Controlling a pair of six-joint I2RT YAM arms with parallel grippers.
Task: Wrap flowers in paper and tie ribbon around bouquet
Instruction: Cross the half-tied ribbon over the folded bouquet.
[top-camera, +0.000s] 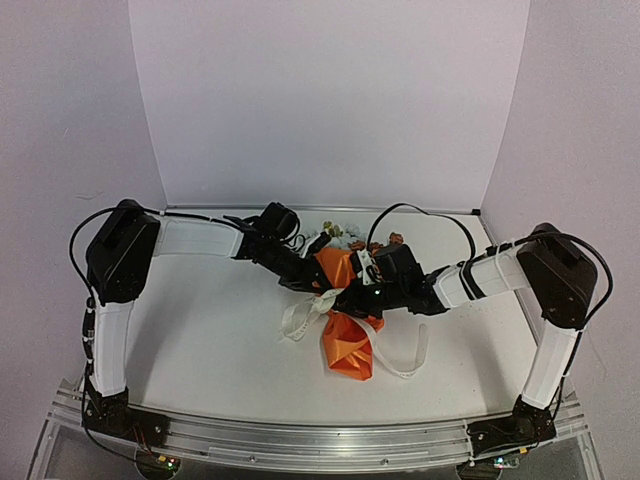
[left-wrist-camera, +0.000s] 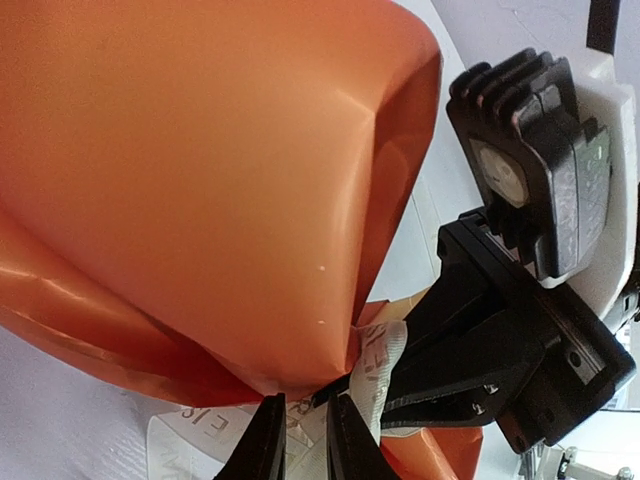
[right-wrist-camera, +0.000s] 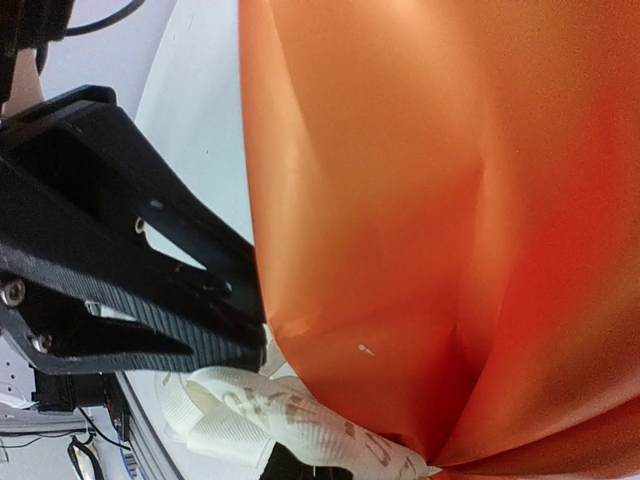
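Observation:
The bouquet lies in the middle of the table, its orange paper (top-camera: 350, 345) cone pinched at the waist. Some of the flowers (top-camera: 338, 231) poke out at its far end. The cream ribbon (top-camera: 298, 322) loops out on both sides of the waist. My left gripper (top-camera: 318, 292) comes in from the left. Its narrow-set fingers (left-wrist-camera: 265, 445) are shut on the lettered ribbon (left-wrist-camera: 380, 365) just under the paper (left-wrist-camera: 200, 180). My right gripper (top-camera: 345, 300) meets it from the right. Only its dark tip (right-wrist-camera: 300, 468) shows, shut on the ribbon (right-wrist-camera: 270, 410) beside the paper (right-wrist-camera: 430, 200).
White walls close in the table at the back and both sides. A metal rail (top-camera: 320, 440) runs along the near edge. The two wrists crowd together at the bouquet's waist, and a loose ribbon tail (top-camera: 410, 355) trails to the right.

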